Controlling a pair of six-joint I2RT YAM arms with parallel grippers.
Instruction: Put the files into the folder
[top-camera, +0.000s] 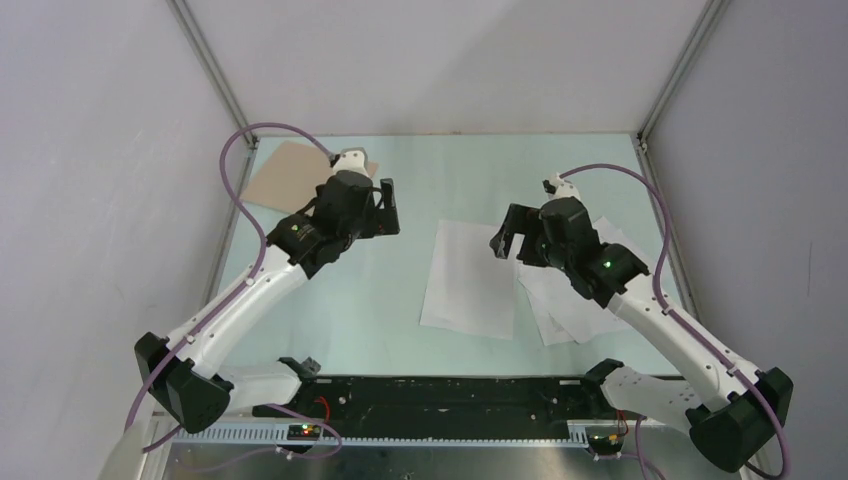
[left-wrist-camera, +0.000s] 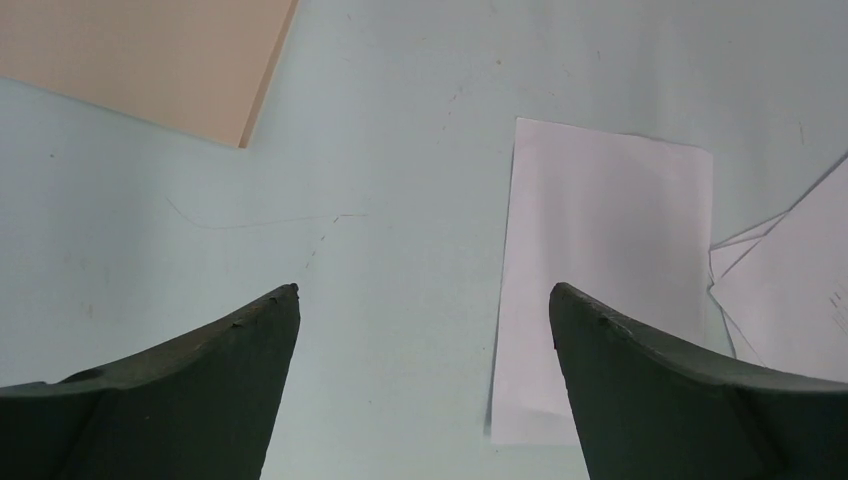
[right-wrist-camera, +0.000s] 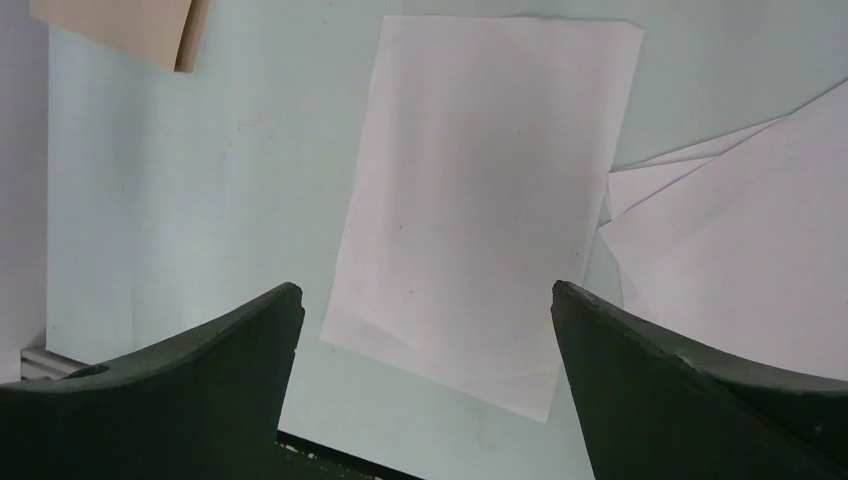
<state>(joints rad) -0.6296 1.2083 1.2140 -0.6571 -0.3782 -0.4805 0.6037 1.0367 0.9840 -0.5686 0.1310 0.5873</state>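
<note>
Pre-grasp, nothing filed yet. Nearest me, files (top-camera: 470, 280): thin limp white sheets, one loose, rest fanned, flat on tabletop (top-camera: 400, 300), right of folder (top-camera: 285, 175). Then left end effector (left-wrist-camera: 424, 290) beside folder, right end effector (right-wrist-camera: 427, 287) well right of it; both jaws apart, empty. Folder: stiff tan card, looks shut. I need it opened first.

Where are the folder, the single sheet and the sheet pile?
folder (top-camera: 285, 178), top view, middle of its visible tan leaf.
single sheet (top-camera: 470, 278), top view, sheet's centre.
sheet pile (top-camera: 568, 312), top view, its bare near part.
</note>
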